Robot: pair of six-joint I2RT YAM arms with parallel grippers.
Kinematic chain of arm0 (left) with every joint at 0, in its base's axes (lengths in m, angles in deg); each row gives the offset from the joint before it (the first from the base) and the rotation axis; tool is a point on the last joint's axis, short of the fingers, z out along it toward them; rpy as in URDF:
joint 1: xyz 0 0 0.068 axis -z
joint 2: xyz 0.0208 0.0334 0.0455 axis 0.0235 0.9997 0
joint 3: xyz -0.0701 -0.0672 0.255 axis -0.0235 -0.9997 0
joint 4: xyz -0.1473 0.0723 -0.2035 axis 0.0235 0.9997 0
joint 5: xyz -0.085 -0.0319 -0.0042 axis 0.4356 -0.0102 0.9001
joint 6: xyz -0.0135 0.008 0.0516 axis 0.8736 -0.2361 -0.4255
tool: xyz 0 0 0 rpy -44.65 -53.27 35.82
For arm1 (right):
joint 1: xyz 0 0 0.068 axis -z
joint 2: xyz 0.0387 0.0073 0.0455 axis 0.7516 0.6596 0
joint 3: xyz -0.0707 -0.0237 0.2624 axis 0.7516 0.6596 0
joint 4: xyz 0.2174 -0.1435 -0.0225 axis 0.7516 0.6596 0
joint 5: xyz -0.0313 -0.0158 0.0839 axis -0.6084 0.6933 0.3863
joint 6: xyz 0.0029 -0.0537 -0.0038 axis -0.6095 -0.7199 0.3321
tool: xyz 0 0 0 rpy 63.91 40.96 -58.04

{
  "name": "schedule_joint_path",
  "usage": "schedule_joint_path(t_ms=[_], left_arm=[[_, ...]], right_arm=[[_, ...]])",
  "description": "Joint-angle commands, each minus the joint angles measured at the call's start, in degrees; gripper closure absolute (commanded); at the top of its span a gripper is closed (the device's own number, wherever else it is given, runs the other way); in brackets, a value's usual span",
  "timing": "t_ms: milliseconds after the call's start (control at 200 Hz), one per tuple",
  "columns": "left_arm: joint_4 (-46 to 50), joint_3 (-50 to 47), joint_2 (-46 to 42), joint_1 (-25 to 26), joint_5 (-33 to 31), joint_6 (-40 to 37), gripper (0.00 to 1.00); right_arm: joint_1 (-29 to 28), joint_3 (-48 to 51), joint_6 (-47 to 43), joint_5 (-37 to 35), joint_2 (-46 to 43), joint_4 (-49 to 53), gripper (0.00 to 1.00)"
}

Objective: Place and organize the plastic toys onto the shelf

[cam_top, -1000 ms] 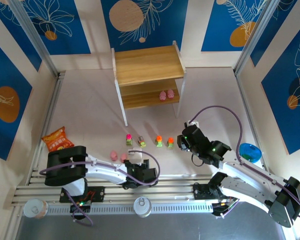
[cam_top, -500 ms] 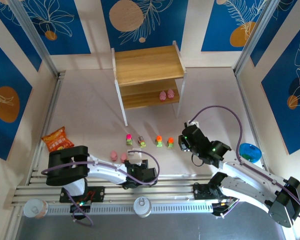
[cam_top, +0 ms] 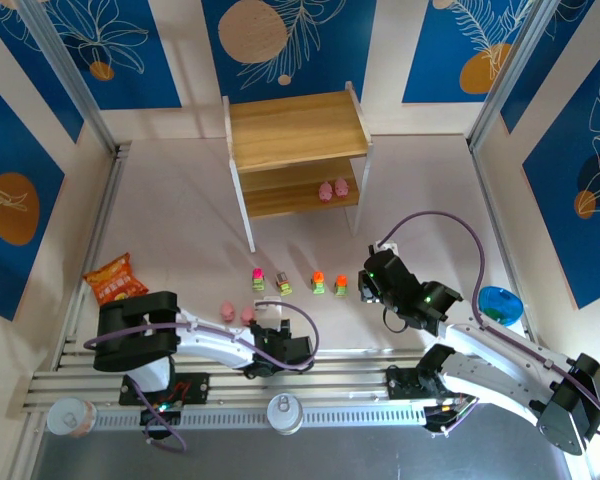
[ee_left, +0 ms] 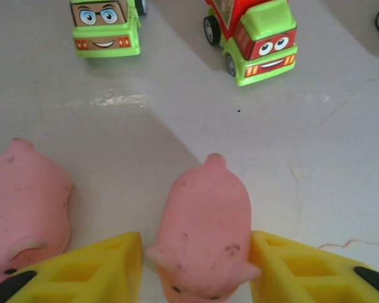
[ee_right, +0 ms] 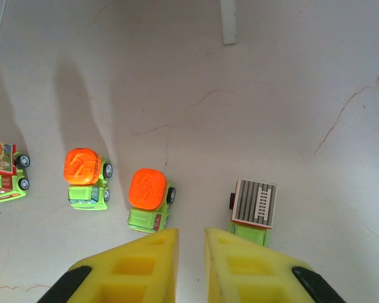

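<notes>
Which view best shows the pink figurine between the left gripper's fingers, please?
The left wrist view: the figurine sits large and close between the yellow fingers, its shape and surface marks plain. The top external view gives it as a tiny pink blob, without detail.

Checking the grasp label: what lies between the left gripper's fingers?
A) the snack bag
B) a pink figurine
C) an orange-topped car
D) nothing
B: the left wrist view shows a pink figurine lying on the table between the yellow fingers of the left gripper.
</notes>
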Motion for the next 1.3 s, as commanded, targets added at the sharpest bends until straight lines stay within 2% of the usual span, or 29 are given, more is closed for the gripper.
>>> schedule_joint_path(t_ms=[0, 300, 585, 775, 950, 1080, 1296], left_arm=[[-2.02, -0.07, 1.56, -0.56, 1.44, -0.19, 0.60], [0.48, 1.99, 0.44, -0.52, 0.69, -2.80, 0.67], [5.01, 5.31, -3.89, -0.37, -1.33, -6.65, 0.67], [8.75, 10.61, -6.12, -0.89, -3.29, -12.15, 0.67], [7.97, 14.93, -8.02, -4.79, -2.07, -20.18, 0.67], [5.72, 18.04, -8.52, -9.94, 0.77, -26.80, 0.67], [3.96, 25.63, -5.36, -17.30, 5.47, -35.38, 0.67]], right_arm=[[0.03, 0.42, -0.65, 0.44, 0.22, 0.17, 0.82], [-0.02, 0.57, -0.53, 0.27, 0.01, 0.23, 0.82], [0.04, 1.08, -0.24, -0.25, -1.38, 0.20, 0.82], [0.01, 1.36, -0.16, -0.48, -1.82, 0.03, 0.82], [-0.02, 1.51, -0.17, -0.33, -2.22, -0.25, 0.82], [-0.11, 1.74, -0.20, -0.55, -2.45, -0.35, 0.82], [-0.20, 2.03, -0.28, -0.55, -2.94, -0.73, 0.82]])
